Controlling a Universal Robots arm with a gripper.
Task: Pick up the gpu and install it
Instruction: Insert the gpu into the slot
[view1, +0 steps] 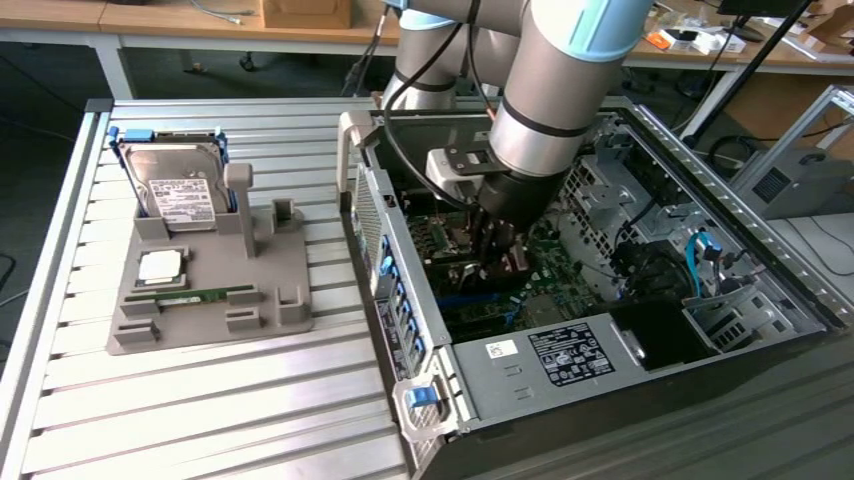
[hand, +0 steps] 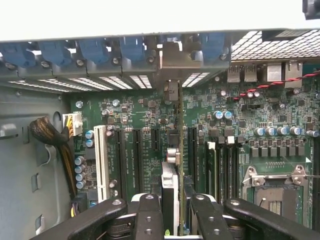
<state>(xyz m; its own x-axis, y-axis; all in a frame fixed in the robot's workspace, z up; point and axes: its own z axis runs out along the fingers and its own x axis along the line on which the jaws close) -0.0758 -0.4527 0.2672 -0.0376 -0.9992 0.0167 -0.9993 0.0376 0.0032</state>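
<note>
GPU, one card seen edge-on, stands upright between my end effector fingers, which are narrowed onto it, low over the motherboard slots inside the computer case with its bracket end toward the rear wall. From outside, my arm hides the card almost wholly. That exterior view does give one hard drive, one processor chip and one memory stick on the grey holder on the desk.

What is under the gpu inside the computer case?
The gpu, gripped edge-on by the gripper, stands above the motherboard and its slots. The slot directly beneath is covered by the card.
</note>
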